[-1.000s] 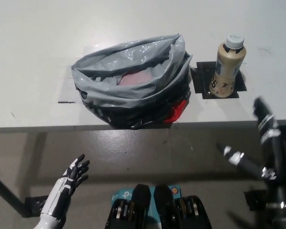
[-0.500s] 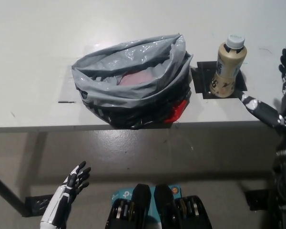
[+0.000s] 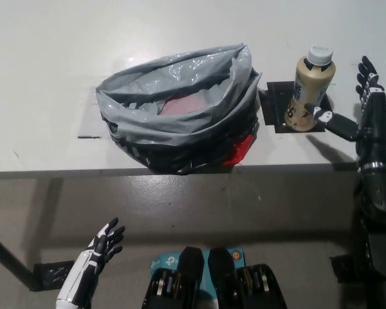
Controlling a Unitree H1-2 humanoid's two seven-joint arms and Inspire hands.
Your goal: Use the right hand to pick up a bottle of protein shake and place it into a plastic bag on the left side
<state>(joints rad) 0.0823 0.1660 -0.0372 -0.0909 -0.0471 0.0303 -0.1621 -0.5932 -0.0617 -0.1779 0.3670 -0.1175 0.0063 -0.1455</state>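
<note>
The right hand [image 3: 363,116], fingers spread and holding nothing, sits beside the upright bottle [image 3: 307,90]. Rigid, probably full and smooth; grip its middle.

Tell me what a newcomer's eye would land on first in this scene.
The crumpled grey plastic bag dominates the middle of the white table, its mouth gaping open with something reddish inside. To its right, a beige protein shake bottle with a white cap stands upright on a black square. The black right hand is open beside the bottle, while the white left hand rests open below the table edge.
</note>
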